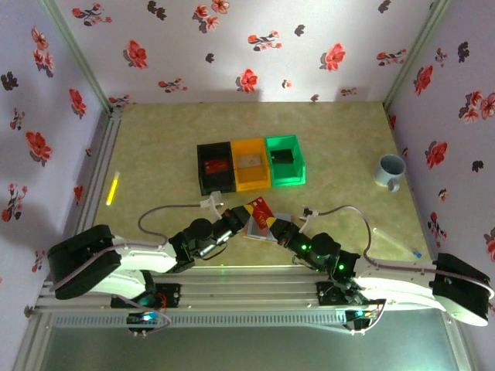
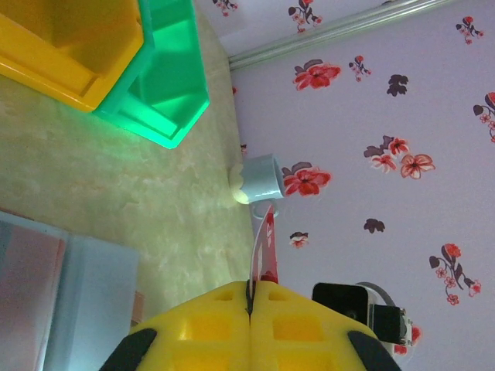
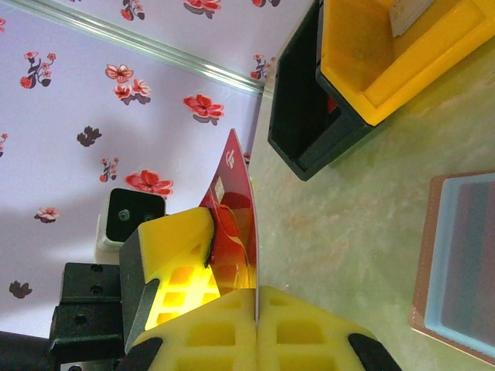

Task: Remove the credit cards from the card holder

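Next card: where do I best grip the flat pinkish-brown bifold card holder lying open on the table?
The card holder lies flat and open, likely too broad to span. Probably best: come in low from the robot's side and pinch the brown rim of its near edge.

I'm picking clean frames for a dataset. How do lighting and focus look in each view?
Top external: evenly lit but soft throughout, and the green bin glows oversaturated. Left wrist: the yellow fingertips next to the lens are blurred, the red card between them edge-on and thin. Right wrist: crisper on the card, with a bright hotspot in the far yellow pad.
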You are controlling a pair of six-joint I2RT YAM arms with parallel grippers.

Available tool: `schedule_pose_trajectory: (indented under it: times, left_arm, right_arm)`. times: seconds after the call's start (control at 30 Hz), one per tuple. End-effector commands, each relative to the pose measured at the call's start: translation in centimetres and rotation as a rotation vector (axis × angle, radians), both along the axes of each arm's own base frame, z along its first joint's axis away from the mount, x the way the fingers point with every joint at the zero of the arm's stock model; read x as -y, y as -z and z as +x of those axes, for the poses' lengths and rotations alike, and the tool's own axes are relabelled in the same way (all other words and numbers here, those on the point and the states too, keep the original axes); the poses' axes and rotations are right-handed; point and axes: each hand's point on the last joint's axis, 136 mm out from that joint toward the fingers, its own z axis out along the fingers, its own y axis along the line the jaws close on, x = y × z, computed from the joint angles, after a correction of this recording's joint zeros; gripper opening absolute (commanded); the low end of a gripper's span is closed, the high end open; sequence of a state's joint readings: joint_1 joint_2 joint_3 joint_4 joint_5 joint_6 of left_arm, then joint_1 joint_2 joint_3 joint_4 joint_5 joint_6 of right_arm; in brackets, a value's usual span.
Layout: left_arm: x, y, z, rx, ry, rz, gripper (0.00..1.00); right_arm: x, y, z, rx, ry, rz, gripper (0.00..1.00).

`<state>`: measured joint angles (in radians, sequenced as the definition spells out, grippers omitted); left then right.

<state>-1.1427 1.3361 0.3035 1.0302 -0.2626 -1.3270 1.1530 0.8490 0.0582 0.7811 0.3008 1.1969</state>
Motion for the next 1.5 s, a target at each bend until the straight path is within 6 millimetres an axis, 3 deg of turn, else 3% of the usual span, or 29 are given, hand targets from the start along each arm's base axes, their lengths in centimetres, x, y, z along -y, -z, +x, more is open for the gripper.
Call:
schedule_pose_trajectory:
  times: [0.0, 0.07, 0.13, 0.3, 0.47, 0.6, 0.8, 1.1, 1.47]
  left_arm:
    - [0.7, -1.7, -1.0, 0.029, 0.053, -0.06, 0.07]
    - [0.6, -2.0, -1.0, 0.035, 0.052, -0.063, 0.1]
    - [-0.1, -1.0, -1.2, 0.028, 0.052, -0.037, 0.19]
    - [-0.9, -0.5, -1.5, 0.021, 0.079, 0.022, 0.49]
    - [-3.2, 0.2, -1.8, -0.021, 0.125, 0.161, 0.79]
    - [-5.4, -1.2, -2.5, -0.007, 0.19, 0.315, 0.99]
    - [-7.6, -1.6, -3.2, -0.042, 0.347, 0.433, 1.0]
    - [-6.2, -2.3, -4.6, 0.029, 0.565, 0.529, 1.0]
    - [-4.1, -3.2, -6.5, 0.09, 0.706, 0.374, 0.95]
  right_arm:
    - [-0.3, -1.4, -0.1, 0.037, -0.008, 0.01, 0.0]
    - [0.0, -1.3, -0.1, 0.037, 0.001, 0.0, 0.0]
    - [0.5, -1.0, -0.2, 0.036, 0.008, -0.018, 0.0]
    - [1.7, -0.8, -0.6, 0.046, 0.01, -0.066, 0.0]
    - [3.4, -1.0, -1.2, 0.09, -0.001, -0.106, 0.0]
    - [4.2, -1.4, -1.8, 0.118, -0.053, -0.12, 0.0]
    - [3.8, -1.5, -2.5, 0.117, -0.167, -0.131, 0.0]
    - [-0.1, -3.1, -4.6, 0.157, -0.455, -0.14, 0.0]
    - [-2.1, -5.0, -7.4, 0.244, -0.68, -0.086, 0.0]
